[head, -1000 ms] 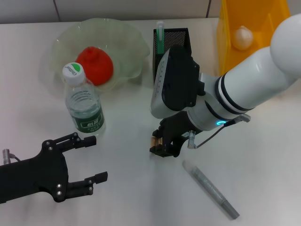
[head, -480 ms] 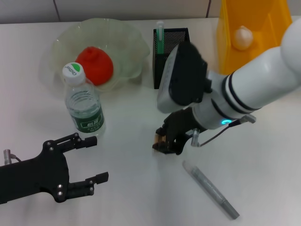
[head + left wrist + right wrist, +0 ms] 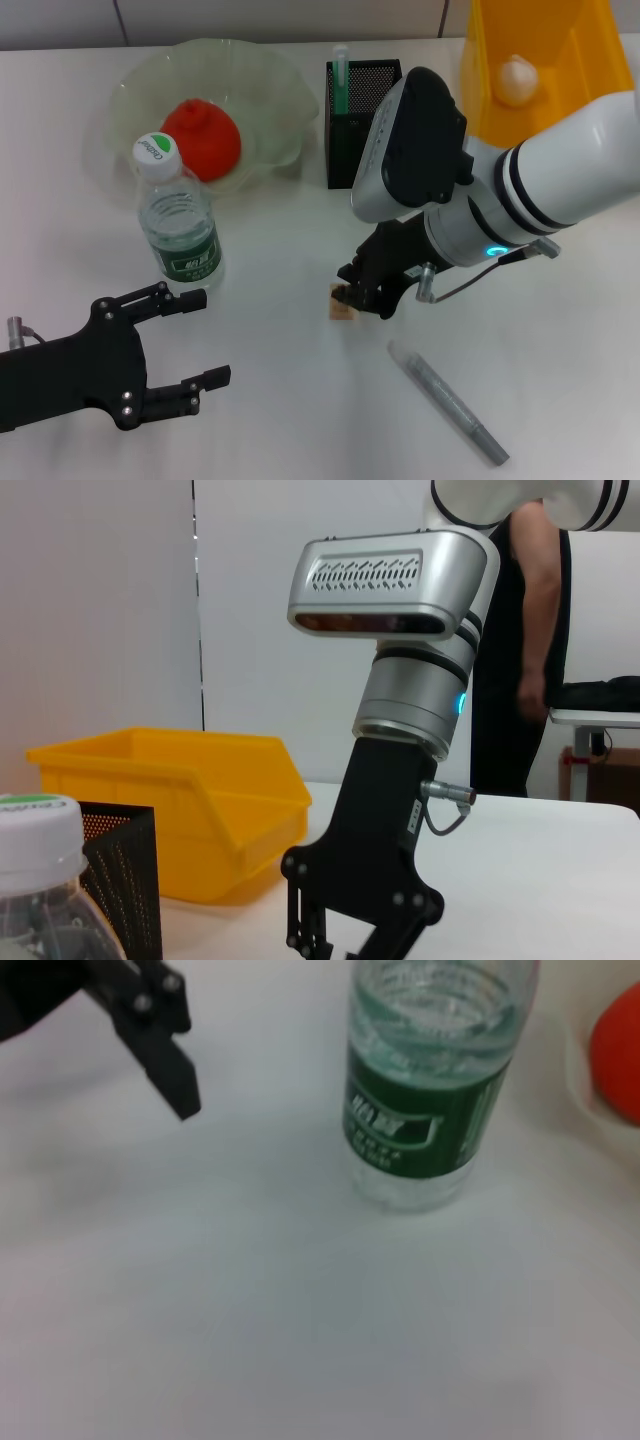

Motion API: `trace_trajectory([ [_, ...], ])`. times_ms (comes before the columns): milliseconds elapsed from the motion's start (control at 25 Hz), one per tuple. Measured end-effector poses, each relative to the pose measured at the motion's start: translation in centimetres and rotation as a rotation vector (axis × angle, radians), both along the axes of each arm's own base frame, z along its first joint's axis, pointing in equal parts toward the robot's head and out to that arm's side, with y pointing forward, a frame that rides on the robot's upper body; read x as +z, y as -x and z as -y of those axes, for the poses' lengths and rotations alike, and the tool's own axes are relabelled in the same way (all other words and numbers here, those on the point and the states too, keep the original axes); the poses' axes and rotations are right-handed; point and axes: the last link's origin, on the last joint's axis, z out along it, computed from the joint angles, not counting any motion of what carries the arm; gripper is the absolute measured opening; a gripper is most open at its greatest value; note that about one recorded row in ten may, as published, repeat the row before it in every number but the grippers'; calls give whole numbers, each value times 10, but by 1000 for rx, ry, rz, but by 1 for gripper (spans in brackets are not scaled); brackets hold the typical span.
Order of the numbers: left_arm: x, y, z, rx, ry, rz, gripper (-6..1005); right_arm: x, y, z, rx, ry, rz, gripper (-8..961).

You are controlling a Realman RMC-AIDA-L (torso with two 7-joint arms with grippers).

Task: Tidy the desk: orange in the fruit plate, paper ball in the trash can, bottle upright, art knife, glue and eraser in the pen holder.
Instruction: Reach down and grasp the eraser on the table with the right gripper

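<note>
My right gripper [image 3: 362, 295] hangs over the middle of the table, closing just above the small tan eraser [image 3: 343, 304], which lies on the table. Behind it stands the black mesh pen holder [image 3: 372, 130] with a green glue stick [image 3: 342, 78] inside. The grey art knife [image 3: 448, 402] lies on the table close in front of the right gripper. The orange [image 3: 200, 138] rests in the pale green fruit plate [image 3: 268, 75]. Upright in front of the plate is the bottle [image 3: 180, 228]. The paper ball [image 3: 516, 80] lies in the yellow trash can [image 3: 560, 40]. My left gripper [image 3: 205, 338] stays open at the near left.
The left wrist view shows the right arm's gripper [image 3: 345, 942] from the side, with the trash can [image 3: 200, 800] behind it and a person [image 3: 520, 630] standing beyond the table. The bottle [image 3: 430, 1110] and a left finger [image 3: 160, 1040] appear in the right wrist view.
My right arm has risen and shifted right and toward the back, and the eraser is in about the same spot. The left arm has stayed put.
</note>
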Motion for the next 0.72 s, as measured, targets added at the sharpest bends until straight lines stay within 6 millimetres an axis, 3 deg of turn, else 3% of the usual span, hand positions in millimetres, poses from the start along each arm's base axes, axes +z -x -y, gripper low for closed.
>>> trace_trajectory([
  [120, 0, 0, -1, -2, 0, 0, 784, -3, 0, 3, 5, 14, 7, 155],
  [480, -1, -2, -2, -8, 4, 1, 783, -4, 1, 2, 7, 10, 4, 479],
  [720, -1, -2, -2, -8, 2, 1, 783, -8, -3, -3, -4, 8, 19, 480],
])
